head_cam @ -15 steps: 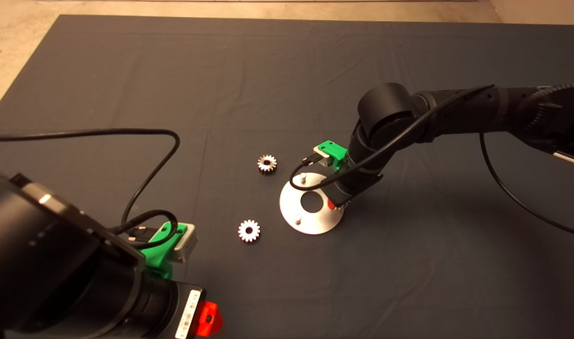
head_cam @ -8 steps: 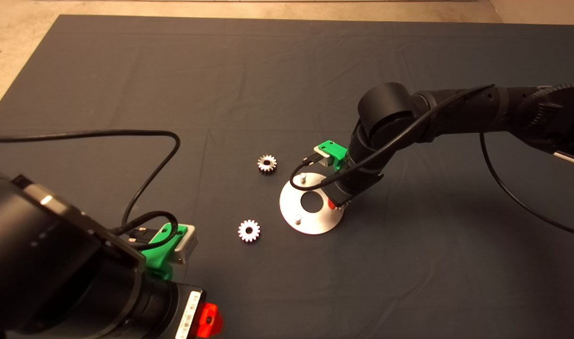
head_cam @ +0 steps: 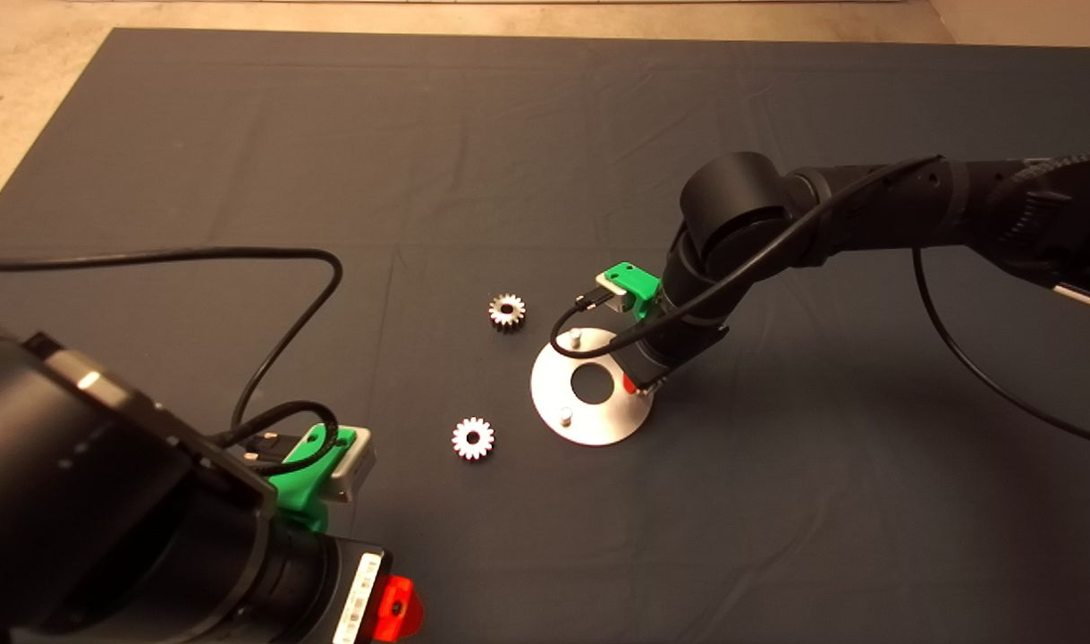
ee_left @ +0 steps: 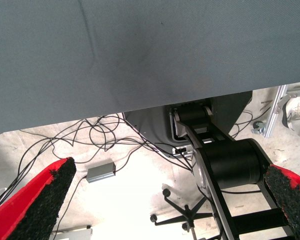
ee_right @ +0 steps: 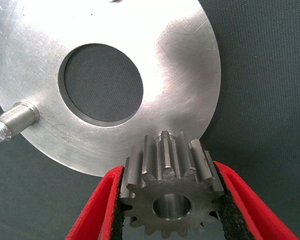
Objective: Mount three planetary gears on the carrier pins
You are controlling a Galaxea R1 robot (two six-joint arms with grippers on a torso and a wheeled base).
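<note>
My right gripper [ee_right: 172, 207] pinches one of the planetary gears [ee_right: 170, 192] between its red fingers [ee_right: 97, 205], holding it over the right edge of the silver disc [head_cam: 589, 416]. Two carrier pins stand bare on that disc, the near pin [head_cam: 564, 415] and the far pin [head_cam: 576, 337]; I cannot see the third. Left of the disc on the dark mat [head_cam: 330, 134] lie two loose gears, the near gear [head_cam: 473, 438] and the far gear [head_cam: 507, 310]. My left gripper [ee_left: 160, 200] waits at the mat's lower left edge, fingers spread wide.
</note>
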